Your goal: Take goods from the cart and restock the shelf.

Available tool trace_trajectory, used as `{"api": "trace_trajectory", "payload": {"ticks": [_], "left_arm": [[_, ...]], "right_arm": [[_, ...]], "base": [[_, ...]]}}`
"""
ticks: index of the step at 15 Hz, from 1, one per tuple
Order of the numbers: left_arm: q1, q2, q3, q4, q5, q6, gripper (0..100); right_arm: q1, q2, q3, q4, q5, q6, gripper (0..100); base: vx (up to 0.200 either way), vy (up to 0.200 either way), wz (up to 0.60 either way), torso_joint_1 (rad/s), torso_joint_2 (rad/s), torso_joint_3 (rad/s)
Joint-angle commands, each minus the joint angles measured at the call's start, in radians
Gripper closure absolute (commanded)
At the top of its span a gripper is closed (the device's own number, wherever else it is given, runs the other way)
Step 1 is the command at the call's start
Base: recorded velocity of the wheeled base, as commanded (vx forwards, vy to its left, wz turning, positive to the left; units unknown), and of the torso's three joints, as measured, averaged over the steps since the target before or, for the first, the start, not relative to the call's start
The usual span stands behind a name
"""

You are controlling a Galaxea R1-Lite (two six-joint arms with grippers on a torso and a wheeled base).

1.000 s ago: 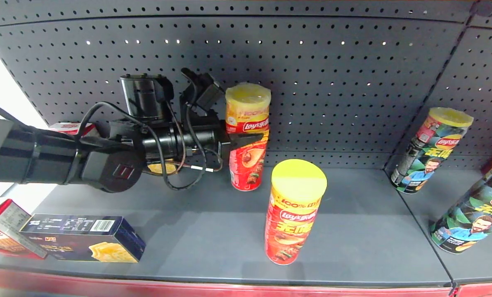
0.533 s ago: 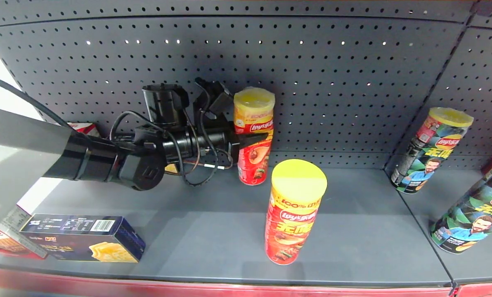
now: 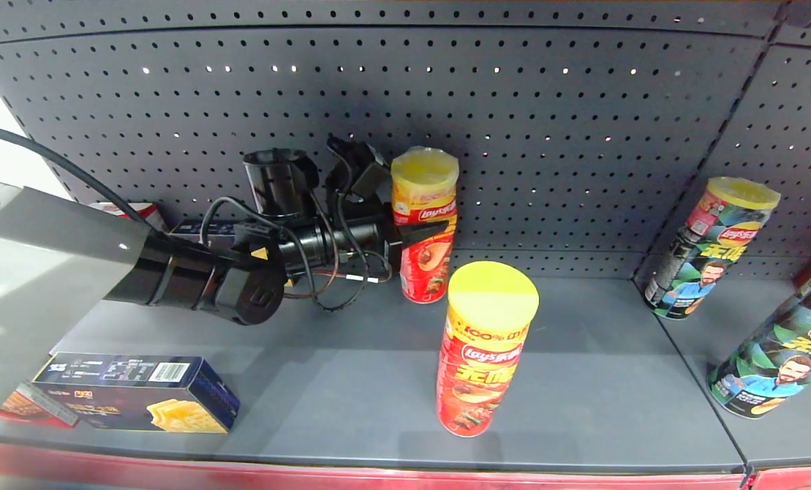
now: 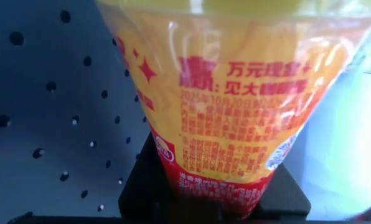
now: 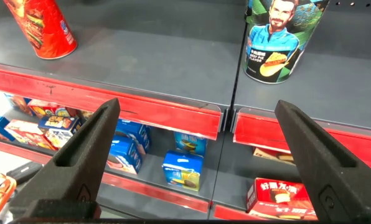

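Left gripper [image 3: 424,235] held the red chip canister [image 3: 424,204] between its jaws, right gripper [image 5: 197,109] gaped empty; releasing before its base sat flat risked toppling.

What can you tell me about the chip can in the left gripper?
The chip can is a tall tube with a yellow lid, a yellow-orange upper band and a red lower body, glossy like wrapped cardboard. It stands upright near the pegboard at the back of the shelf; whether its base touches the shelf is unclear. The left gripper is shut on its middle.
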Motion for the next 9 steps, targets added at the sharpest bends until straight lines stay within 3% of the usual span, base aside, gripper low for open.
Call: {"api": "trace_trajectory", "payload": {"ticks": [1,9], "left_arm": [[-0.011,0.016,0.014,-0.008,0.000,0.000,100],[-0.035,0.038,0.021,-0.011,0.000,0.000,100]], "right_arm": [[0.001,0.001,0.000,0.000,0.000,0.000,0],[0.001,0.001,0.000,0.000,0.000,0.000,0]], "base": [[0.000,0.000,0.00,0.000,0.00,0.000],[0.000,0.000,0.00,0.000,0.00,0.000]]}}
